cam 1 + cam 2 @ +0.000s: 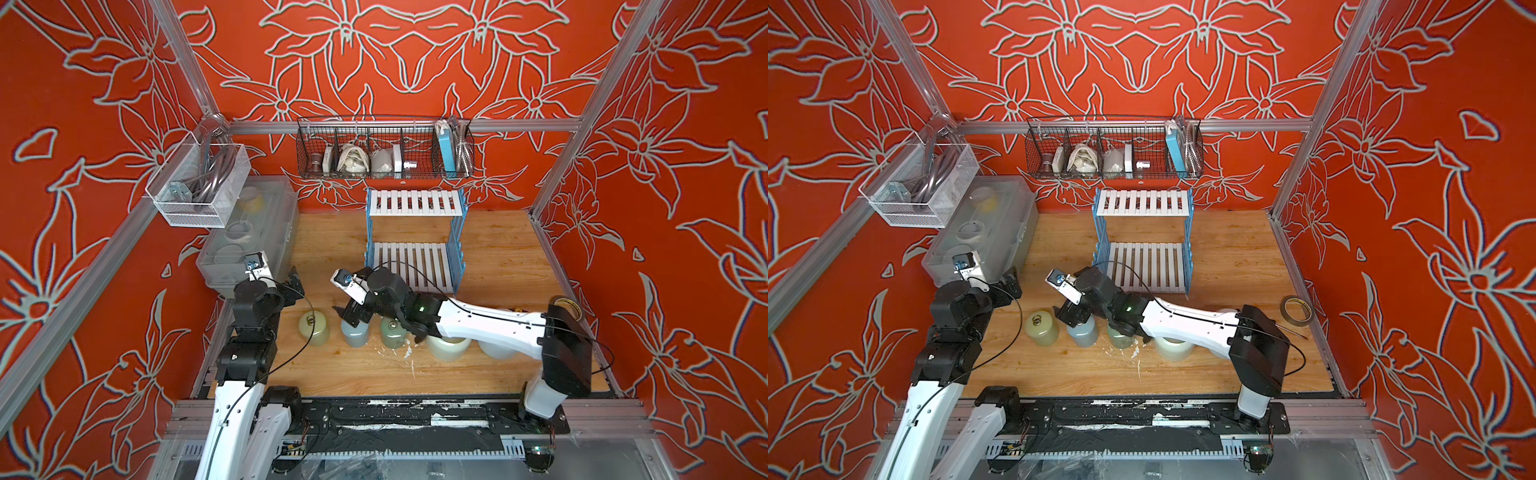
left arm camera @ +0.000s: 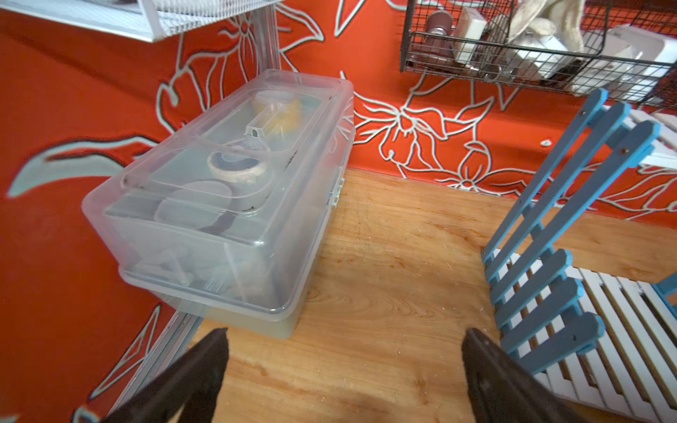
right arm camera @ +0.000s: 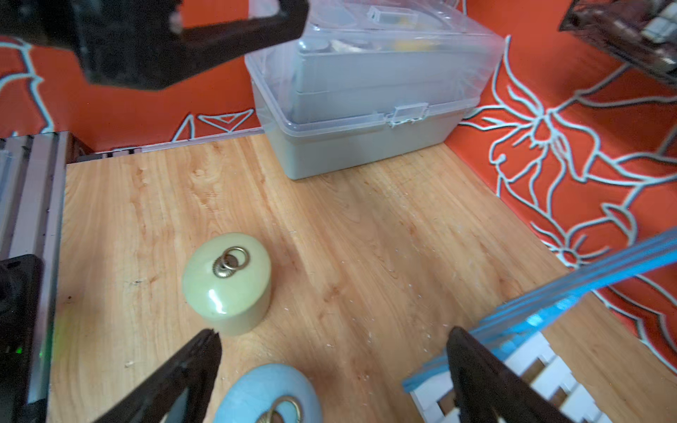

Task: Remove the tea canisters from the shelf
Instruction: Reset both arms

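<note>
The shelf (image 1: 415,259) (image 1: 1144,266) stands at the back middle with both white tiers bare. Three small tea canisters stand in a row on the wood in front of it: olive (image 1: 314,330) (image 3: 227,289), blue-grey (image 1: 354,334) (image 3: 267,392) and green (image 1: 392,336). Two big pale ones (image 1: 446,351) (image 1: 494,351) sit mostly hidden under my right arm. My right gripper (image 1: 349,313) (image 3: 333,331) hangs open just above the blue-grey canister, holding nothing. My left gripper (image 1: 297,286) (image 2: 344,331) is open and empty over bare wood, between the clear box and the shelf (image 2: 549,293).
A clear plastic box (image 1: 249,232) sits along the left wall under a white mesh basket (image 1: 199,183). A black wire basket (image 1: 384,149) hangs on the back wall above the shelf. A tape roll (image 1: 1296,309) lies at the right edge.
</note>
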Robot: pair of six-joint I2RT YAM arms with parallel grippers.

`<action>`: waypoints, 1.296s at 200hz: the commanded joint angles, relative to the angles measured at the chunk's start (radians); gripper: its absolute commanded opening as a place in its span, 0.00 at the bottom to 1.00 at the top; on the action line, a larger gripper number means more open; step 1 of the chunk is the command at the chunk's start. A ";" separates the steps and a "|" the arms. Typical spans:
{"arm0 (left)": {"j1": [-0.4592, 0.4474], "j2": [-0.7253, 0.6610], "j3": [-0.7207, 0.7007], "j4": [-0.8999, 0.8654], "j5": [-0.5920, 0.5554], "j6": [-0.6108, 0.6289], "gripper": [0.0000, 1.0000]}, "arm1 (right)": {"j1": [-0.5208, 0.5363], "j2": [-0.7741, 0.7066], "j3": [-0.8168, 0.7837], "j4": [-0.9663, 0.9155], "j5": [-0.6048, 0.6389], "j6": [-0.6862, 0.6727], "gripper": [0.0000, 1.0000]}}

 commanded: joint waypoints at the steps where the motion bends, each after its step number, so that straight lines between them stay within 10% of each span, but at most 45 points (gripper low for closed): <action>1: -0.007 0.019 -0.032 0.051 0.072 0.024 0.98 | -0.035 -0.091 -0.057 -0.030 0.061 -0.012 0.99; 178: -0.024 0.407 -0.196 0.569 0.386 0.086 0.98 | -0.595 -0.821 -0.577 -0.162 0.146 0.023 0.99; 259: -0.024 0.585 -0.237 0.678 0.370 0.125 0.98 | -0.845 -0.912 -0.808 0.009 0.158 0.015 0.99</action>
